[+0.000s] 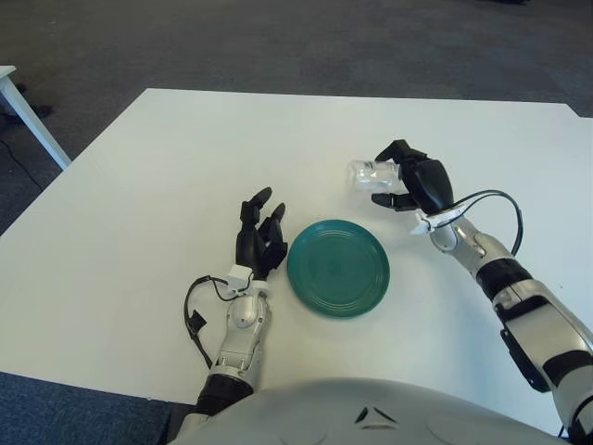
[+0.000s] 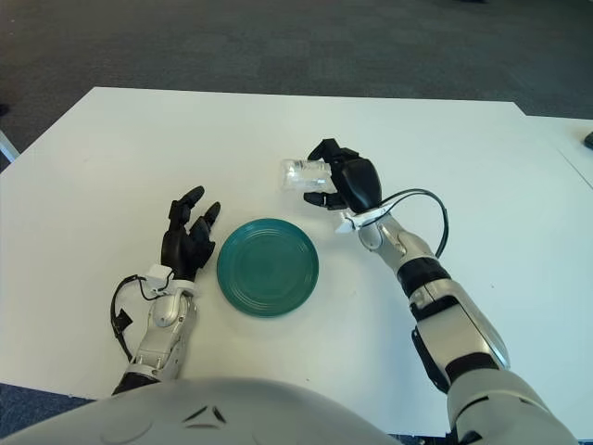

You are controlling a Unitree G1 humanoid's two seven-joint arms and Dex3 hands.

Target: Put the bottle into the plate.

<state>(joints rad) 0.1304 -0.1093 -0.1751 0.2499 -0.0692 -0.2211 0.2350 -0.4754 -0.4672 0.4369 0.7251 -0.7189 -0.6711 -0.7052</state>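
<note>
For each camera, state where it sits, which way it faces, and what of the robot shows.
Left eye view: on the head, looking forward and down at the table; shows both arms, the chest, the left robot hand beside the plate.
Right eye view: same head, slightly to the right, same aim; shows the same body parts, the right robot hand gripping the bottle.
Shared: the plate, bottle, both hands, table.

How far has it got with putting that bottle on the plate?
Picked up: the right hand grips the clear bottle, which lies sideways in its fingers beyond the green plate. Under way: carrying it over. Left: the plate holds nothing yet, so the bottle must be set down in it. The left hand shows beside the plate's left edge.
</note>
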